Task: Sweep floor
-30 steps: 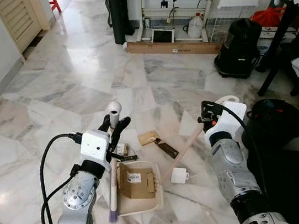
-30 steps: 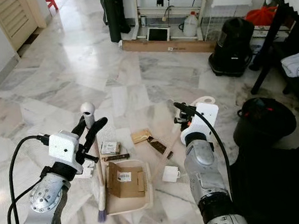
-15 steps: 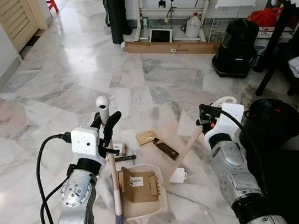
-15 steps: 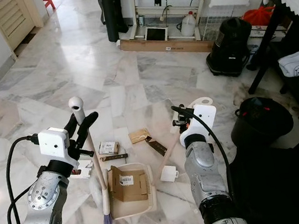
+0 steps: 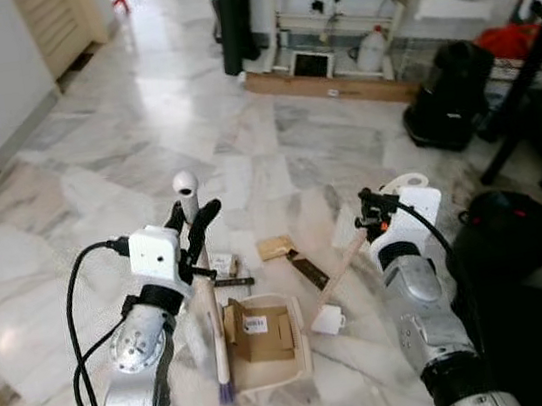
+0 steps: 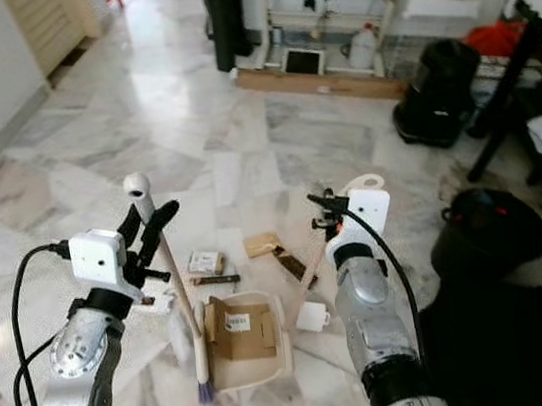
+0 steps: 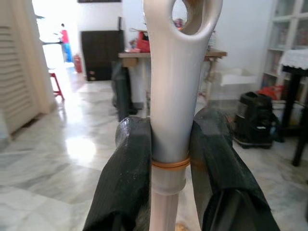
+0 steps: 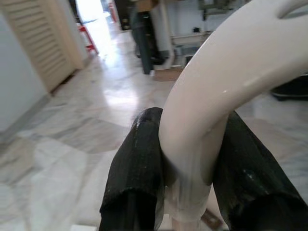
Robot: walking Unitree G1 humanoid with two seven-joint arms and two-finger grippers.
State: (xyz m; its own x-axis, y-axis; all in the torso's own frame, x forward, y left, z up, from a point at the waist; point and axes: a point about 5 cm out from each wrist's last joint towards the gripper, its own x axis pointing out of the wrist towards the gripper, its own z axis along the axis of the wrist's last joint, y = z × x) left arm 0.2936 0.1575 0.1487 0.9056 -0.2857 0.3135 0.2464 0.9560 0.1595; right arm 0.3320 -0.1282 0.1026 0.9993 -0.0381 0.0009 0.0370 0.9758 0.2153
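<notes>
So I've got two tools going, one per arm. My left gripper (image 5: 192, 217) is clamped tight on the broom (image 5: 206, 293) just under its looped white top; in the left wrist view both black fingers (image 7: 129, 168) press flat against the handle with no gap. The broom stands nearly upright with its purple bristles down on the marble floor (image 5: 121, 143), right at the left edge of the dustpan (image 5: 268, 340). My right gripper (image 5: 371, 211) is closed around the curved white grip of the dustpan's long handle (image 5: 345, 265), which slants down to the pan between my arms. One piece of folded cardboard (image 5: 258, 328) with a barcode label sits in the pan. Outside it I count roughly seven bits of litter on the floor, including a small box (image 6: 204, 263), a dark stick (image 6: 213, 281), a tan card (image 6: 262, 244) and a dark strip (image 6: 292, 264), all just beyond the pan.
</notes>
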